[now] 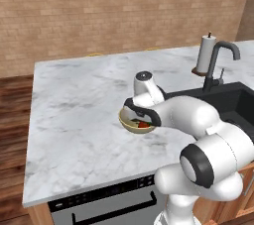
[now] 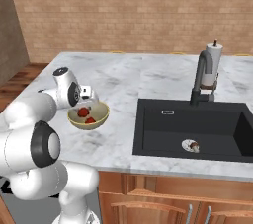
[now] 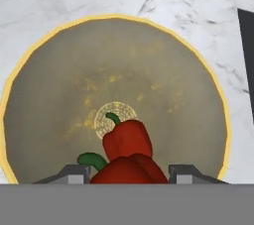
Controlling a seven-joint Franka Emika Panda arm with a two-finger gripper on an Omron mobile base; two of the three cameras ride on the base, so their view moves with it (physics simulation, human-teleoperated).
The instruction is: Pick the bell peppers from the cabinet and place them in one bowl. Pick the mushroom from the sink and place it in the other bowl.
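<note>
While the arm leans out over the marble bench (image 1: 74,115), its end effector (image 3: 130,173) hangs just above the yellow-cream bowl (image 3: 59,95), and in the hand view two red bell peppers sit there: one bell pepper (image 3: 128,137) rests on the bowl's floor near the middle, stem up, and a second bell pepper (image 3: 126,170) lies right between the two finger tips (image 3: 74,173), its green stem poking to one side. The jaws stand a little apart on either side of that second pepper, close against it, but I cannot tell from here whether they are pinching it or have just let it drop. From the right side the bowl shows both red peppers inside it, near the sink (image 2: 192,124) but a little apart from its edge. Down in the black basin a small mushroom (image 2: 193,145) lies by the round steel drain (image 2: 187,144), below the arched faucet (image 2: 201,77). To my eye the pepper half of the job is at its very end, so what comes next is freeing the fingers, lifting straight up so neither pepper is dragged out, then swinging across to the basin for the mushroom. I see no second bowl from here, so that needs finding.
</note>
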